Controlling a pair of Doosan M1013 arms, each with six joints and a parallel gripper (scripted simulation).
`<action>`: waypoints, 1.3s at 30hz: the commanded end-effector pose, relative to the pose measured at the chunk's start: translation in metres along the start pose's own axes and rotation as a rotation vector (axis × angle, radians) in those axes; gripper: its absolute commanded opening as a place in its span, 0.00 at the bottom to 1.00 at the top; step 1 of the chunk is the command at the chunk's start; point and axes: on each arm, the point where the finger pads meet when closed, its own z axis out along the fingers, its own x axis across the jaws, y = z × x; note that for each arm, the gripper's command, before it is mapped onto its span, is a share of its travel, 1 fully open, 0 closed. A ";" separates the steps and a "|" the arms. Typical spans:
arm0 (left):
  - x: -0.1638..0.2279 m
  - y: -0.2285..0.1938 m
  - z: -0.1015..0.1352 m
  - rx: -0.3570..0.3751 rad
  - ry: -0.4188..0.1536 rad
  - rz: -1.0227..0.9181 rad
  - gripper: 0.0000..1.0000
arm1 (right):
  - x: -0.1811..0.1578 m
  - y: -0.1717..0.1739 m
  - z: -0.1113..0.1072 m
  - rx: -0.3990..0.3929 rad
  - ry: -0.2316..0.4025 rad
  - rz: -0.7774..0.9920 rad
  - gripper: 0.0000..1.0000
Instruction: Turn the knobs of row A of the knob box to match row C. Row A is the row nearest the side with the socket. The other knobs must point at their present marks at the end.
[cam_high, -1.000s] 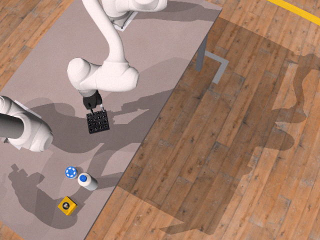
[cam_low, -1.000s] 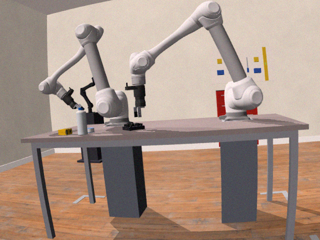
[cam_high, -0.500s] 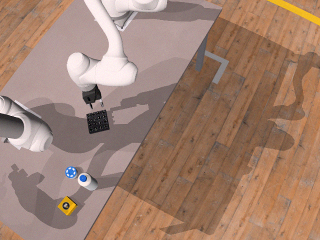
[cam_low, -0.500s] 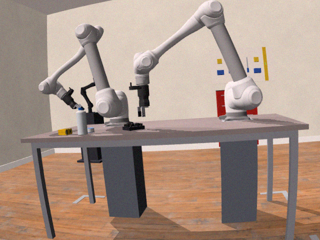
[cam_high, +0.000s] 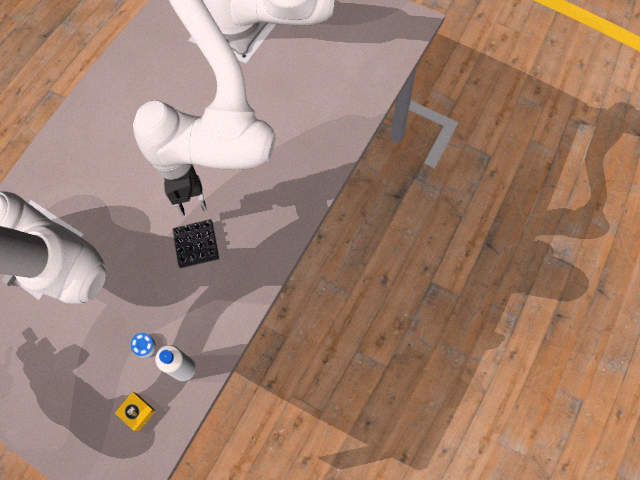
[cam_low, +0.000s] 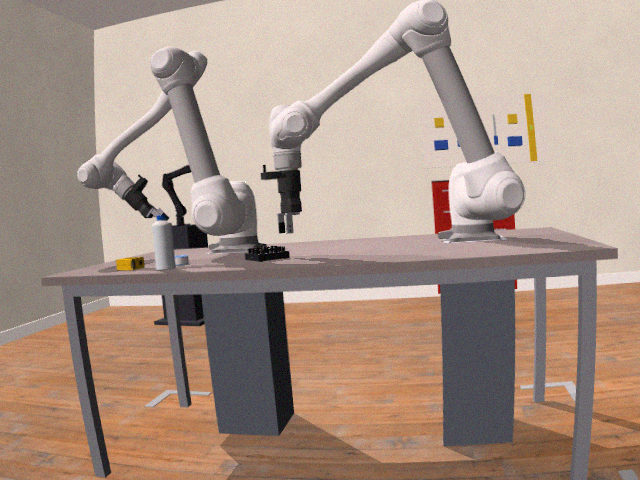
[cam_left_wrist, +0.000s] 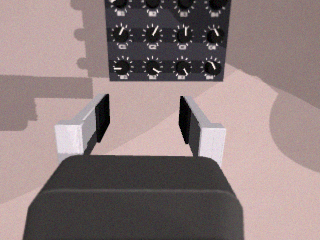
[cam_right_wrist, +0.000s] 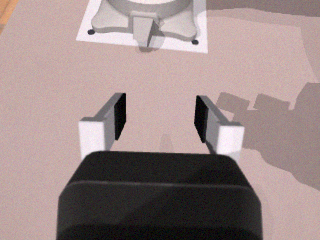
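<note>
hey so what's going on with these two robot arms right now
Neither arm is holding anything. The left gripper is open above the table, beside the black knob box, whose row A knobs are meant to match row C. The right gripper is also open, away from the box.
</note>
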 end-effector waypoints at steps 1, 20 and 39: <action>0.000 0.000 -0.001 0.002 0.000 0.000 1.00 | 0.000 0.000 0.000 -0.001 0.000 0.000 1.00; 0.000 0.000 -0.001 0.002 0.000 0.000 1.00 | 0.000 0.000 0.000 -0.001 0.000 0.000 1.00; -0.011 -0.058 -0.007 0.002 0.000 -0.016 1.00 | 0.000 0.000 0.000 -0.001 0.000 0.000 1.00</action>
